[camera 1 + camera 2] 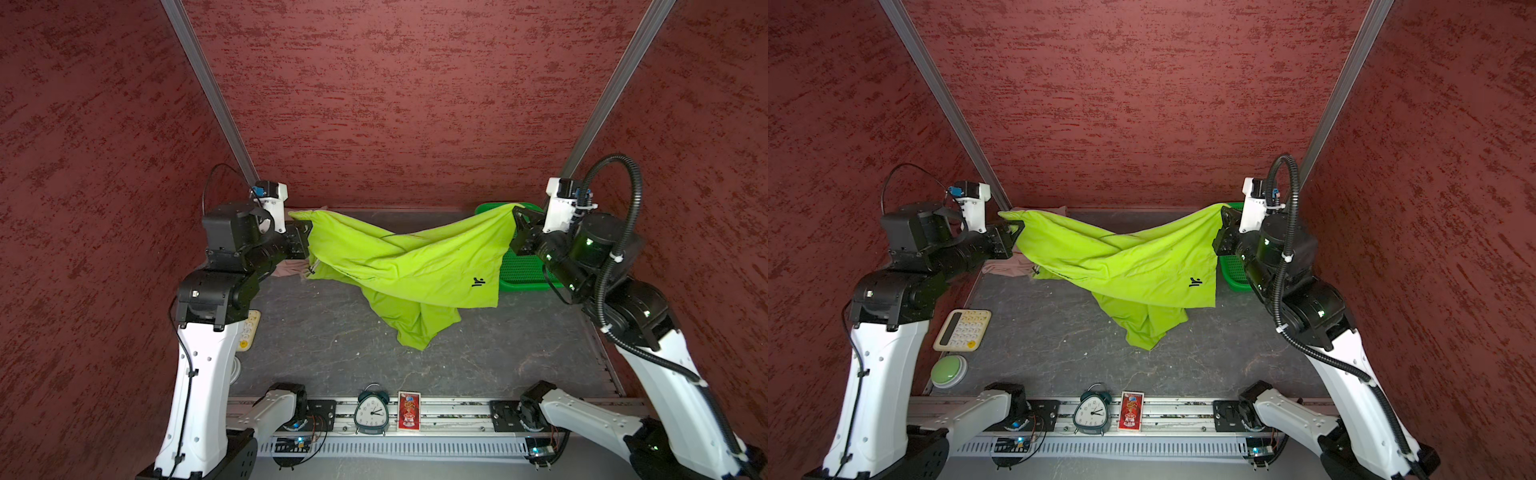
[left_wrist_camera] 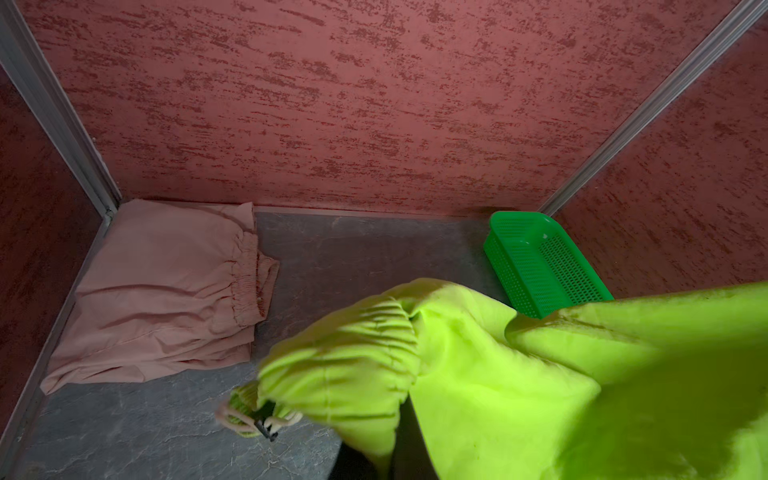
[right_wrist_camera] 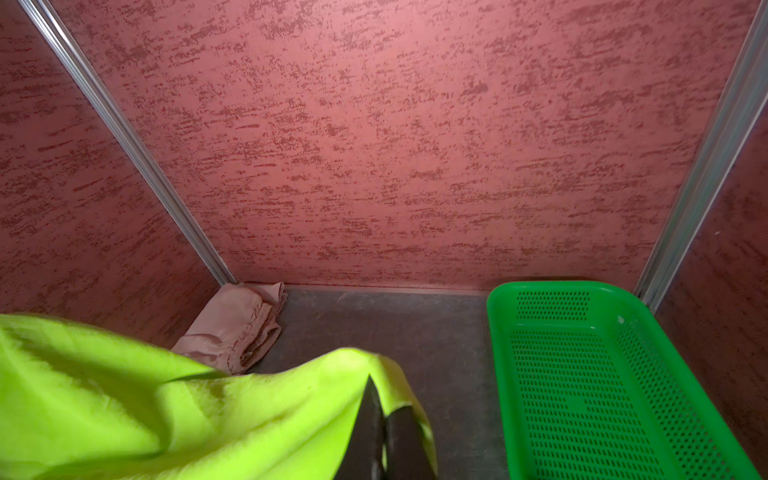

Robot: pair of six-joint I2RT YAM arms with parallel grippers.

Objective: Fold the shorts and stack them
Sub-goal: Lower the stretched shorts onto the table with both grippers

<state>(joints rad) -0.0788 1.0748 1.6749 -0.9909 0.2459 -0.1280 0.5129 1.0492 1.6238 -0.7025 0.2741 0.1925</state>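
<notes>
Over the far table (image 1: 324, 345), the lime green shorts (image 1: 407, 266) hang twisted between the left gripper (image 1: 306, 243) and right gripper (image 1: 518, 224), both clenched on their edges; the lowest fold reaches bare tabletop, with open room nearer. Only the left wrist view shows the folded pink shorts (image 2: 158, 291) whole, cornered far left, well apart from the basket (image 3: 582, 395).

On the lime green shorts (image 1: 407, 266) I see one small black mark (image 1: 478, 282) printed near a hem corner: some short strokes and a dot, which I cannot read as letters. The alarm clock (image 1: 371, 411) at the front edge of the desk (image 1: 332, 332) has numbers around its dial, too small to read. The red box (image 1: 409, 411) just beside it and the calculator (image 1: 962, 330) keys at the left edge are not legible either.
</notes>
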